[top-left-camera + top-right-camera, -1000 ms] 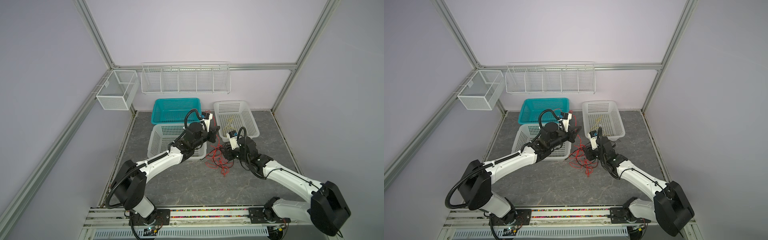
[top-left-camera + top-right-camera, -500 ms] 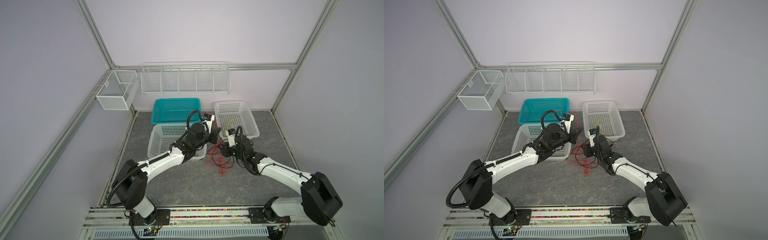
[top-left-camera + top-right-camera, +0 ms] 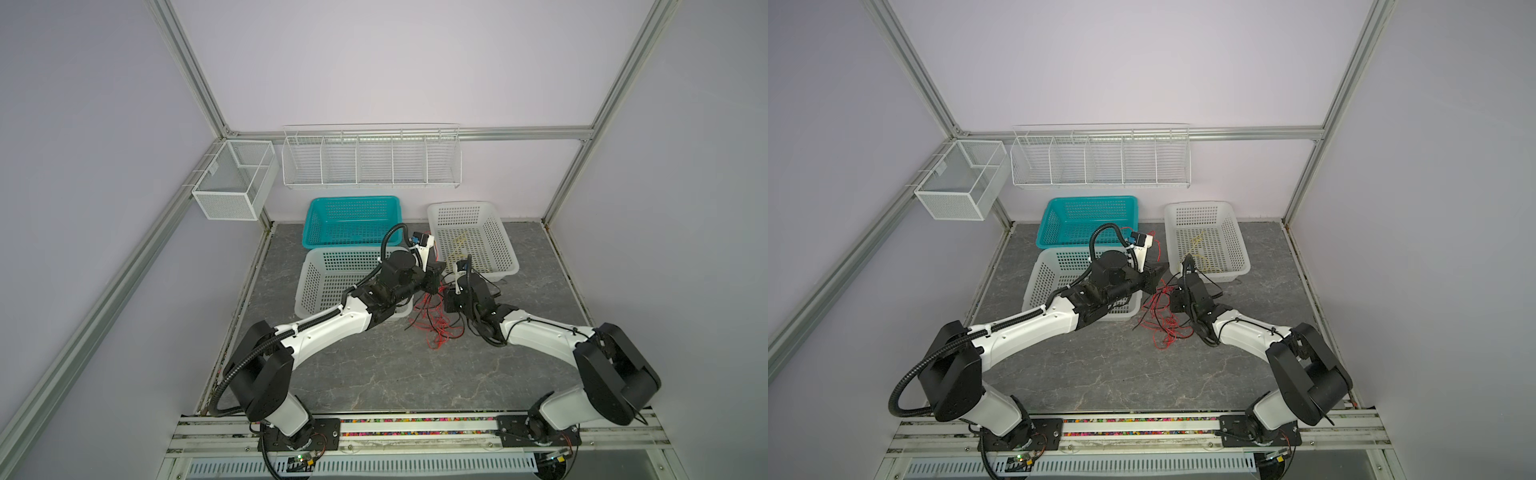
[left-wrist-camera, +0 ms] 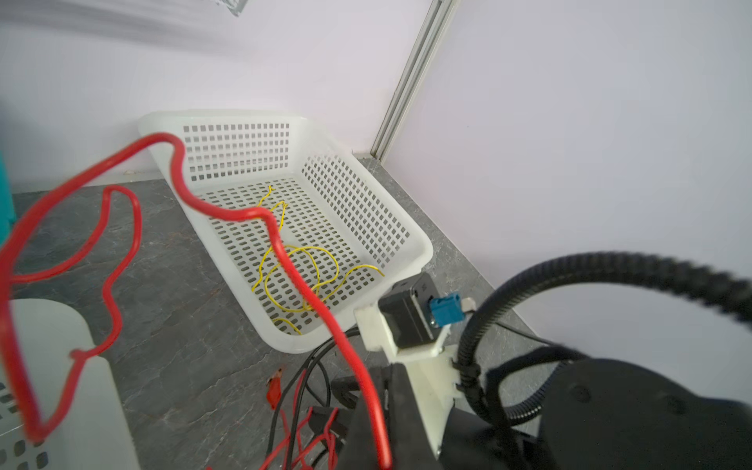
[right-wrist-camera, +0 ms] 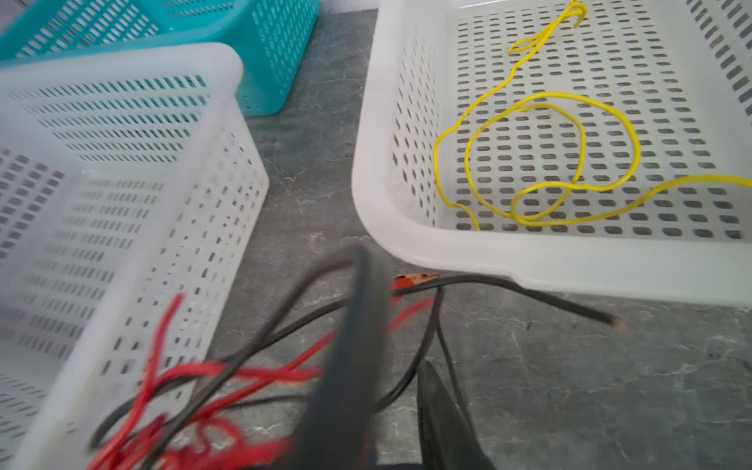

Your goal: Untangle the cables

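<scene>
Overhead, in both top views, the cables (image 3: 436, 324) (image 3: 1160, 326) sprawl on the grey tabletop (image 3: 374, 365) at six o'clock from the left gripper (image 3: 436, 276), which the left wrist view shows clamped tight on a raised red cable (image 4: 280, 248), while the right wrist view finds the right gripper (image 5: 396, 317) part-spread around black strands (image 5: 549, 298).

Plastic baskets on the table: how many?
3. The teal basket sits back left, the front white basket just before it, the right white basket back right. None appears hidden.
</scene>
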Available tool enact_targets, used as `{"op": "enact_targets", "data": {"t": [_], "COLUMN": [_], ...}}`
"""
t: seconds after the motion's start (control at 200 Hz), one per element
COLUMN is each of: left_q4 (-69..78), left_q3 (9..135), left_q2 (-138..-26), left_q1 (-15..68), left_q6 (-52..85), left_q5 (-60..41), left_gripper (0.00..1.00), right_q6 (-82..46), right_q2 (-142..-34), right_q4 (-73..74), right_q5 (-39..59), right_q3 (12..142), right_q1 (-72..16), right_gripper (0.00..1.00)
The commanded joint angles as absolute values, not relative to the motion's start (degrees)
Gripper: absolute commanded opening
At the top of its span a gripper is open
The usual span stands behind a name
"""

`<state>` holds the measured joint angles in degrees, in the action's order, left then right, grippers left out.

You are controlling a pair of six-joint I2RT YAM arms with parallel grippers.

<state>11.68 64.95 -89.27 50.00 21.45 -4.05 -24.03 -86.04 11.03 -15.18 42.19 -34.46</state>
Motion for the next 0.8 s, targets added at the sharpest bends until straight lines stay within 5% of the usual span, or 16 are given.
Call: {"op": "enact_targets", "data": {"t": [0.0,0.58,0.795], "left_q4": [11.76,9.03,11.9], "left_q3": [65.27,66.81,66.66], "left_q2": [-84.33,-85.01,-84.97], "left_q1": [50.4,50.44,50.4], "left_q6": [21.69,17.24,17.17], "left_q5": [-1.28,-0.74,-3.92], "left_gripper": [0.0,0.0,0.0], "right_q6": [-24.63,-8.3,-12.35], "right_q2": [-86.18,-60.03,-60.52], "right_q4": [10.16,10.86,10.94], "right_q5": [-17.93,3.78,6.66], "right_q3": [40.67,29.19,32.32], "right_q1": [-33.06,-31.28,-31.25], "right_gripper": [0.31,0.32,0.33]}}
